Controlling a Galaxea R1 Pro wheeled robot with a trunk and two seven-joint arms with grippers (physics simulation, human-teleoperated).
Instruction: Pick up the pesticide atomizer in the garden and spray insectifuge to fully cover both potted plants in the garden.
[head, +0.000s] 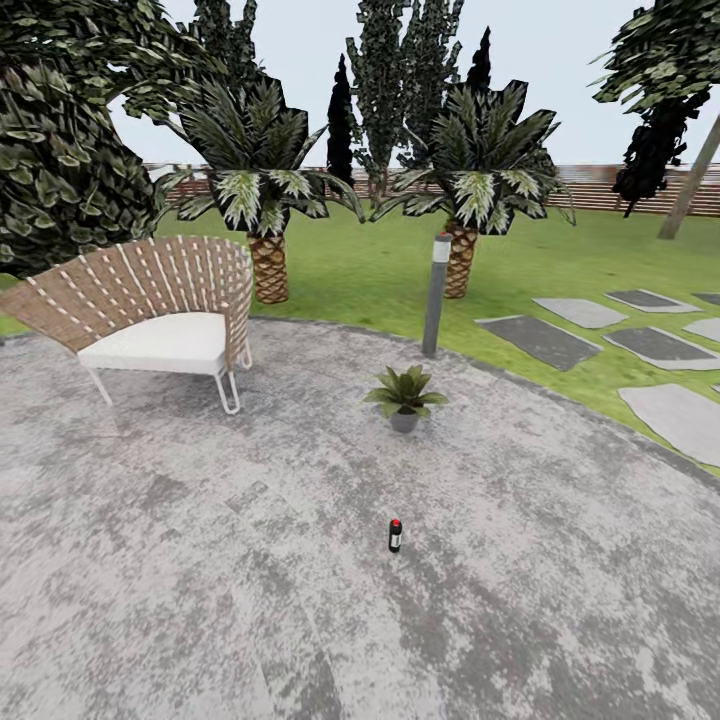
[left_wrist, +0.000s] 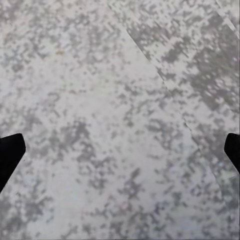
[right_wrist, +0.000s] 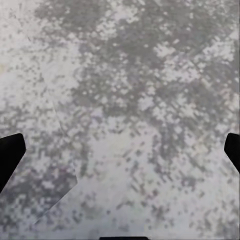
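The pesticide atomizer (head: 395, 536), a slim dark bottle with a red top, stands upright on the mottled grey stone patio (head: 200, 560) near the middle of the head view. Beyond it sits one potted plant (head: 404, 396), a low green rosette in a small grey pot. In the left wrist view my left gripper (left_wrist: 120, 155) is open, dark fingertips (left_wrist: 10, 155) far apart at the frame's sides over bare stone. My right gripper (right_wrist: 120, 155) is likewise open over stone, nothing between its fingertips (right_wrist: 10, 157).
A wicker chair (head: 155, 305) with a white cushion stands at the left of the patio. A grey bollard lamp (head: 436, 295) rises at the patio's far edge. Two palms (head: 262, 200) stand on the lawn behind, with stepping stones (head: 600, 335) at the right.
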